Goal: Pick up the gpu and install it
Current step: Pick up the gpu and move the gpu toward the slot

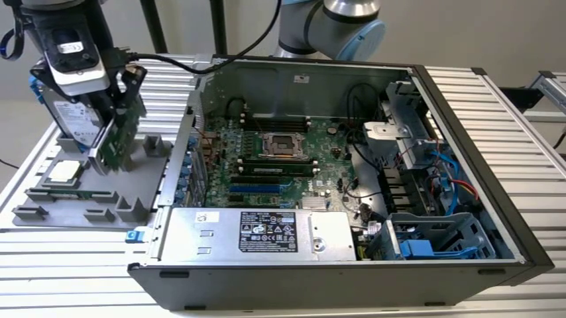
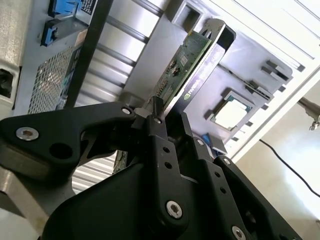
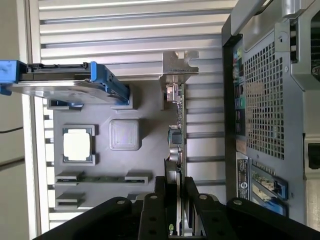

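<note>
Exterior view: the jaws are closed on the upper edge of the gpu [image 1: 118, 142], which hangs upright over the grey tray [image 1: 53, 215] at the exterior view's left, beside the open computer case [image 1: 354, 278]; whether its lower edge is clear of the tray cannot be told. Step in hand (by judgement): pick-up, with the grasp made; installation is not yet done. Count at the tray: one gpu, one hard drive [image 1: 75, 119], one processor chip [image 1: 63, 172], one memory stick [image 1: 71, 195]; the tray lies on the slatted surface [image 1: 71, 265].

Second wrist view: the jaws clamp both faces of the gpu [image 2: 190, 60], with no gap visible; one processor chip [image 2: 232, 112] lies beyond it.

First wrist view: the gpu [image 3: 178, 125] shows edge-on, its silver bracket [image 3: 179, 67] at the end away from the jaws, with the case [image 3: 265, 100] just beside it. The next move (a judgement) calls for a straight lift, then alignment of the card's edge with a free slot inside the case, bracket toward the case wall.
</note>
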`<state>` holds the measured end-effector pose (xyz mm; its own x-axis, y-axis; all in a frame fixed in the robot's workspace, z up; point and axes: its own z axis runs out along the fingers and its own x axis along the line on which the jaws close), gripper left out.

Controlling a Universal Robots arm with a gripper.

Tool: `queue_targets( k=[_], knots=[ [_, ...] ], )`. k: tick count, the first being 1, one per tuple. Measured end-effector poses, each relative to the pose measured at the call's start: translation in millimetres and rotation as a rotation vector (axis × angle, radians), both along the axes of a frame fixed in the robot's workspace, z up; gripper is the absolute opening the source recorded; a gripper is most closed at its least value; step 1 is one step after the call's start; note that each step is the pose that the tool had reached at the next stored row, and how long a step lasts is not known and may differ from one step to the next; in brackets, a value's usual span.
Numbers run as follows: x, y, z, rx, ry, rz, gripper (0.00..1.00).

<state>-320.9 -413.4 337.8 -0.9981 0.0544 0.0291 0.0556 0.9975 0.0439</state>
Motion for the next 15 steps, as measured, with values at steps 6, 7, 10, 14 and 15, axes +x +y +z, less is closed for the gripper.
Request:
queue_targets(
  k=[6, 7, 10, 14, 15],
  knots=[
    [0.0, 0.0, 7.9, 0.0000, 0.0001, 0.000, 0.00],
    [0.0, 0.0, 9.3, 0.0000, 0.0000, 0.000, 0.00],
    [0.1, 0.0, 13.1, 0.0000, 0.0000, 0.000, 0.00],
    [0.1, 0.0, 18.8, 0.0000, 0.0001, 0.000, 0.00],
    [0.1, 0.0, 20.1, 0.0000, 0.0000, 0.000, 0.00]
  ],
)
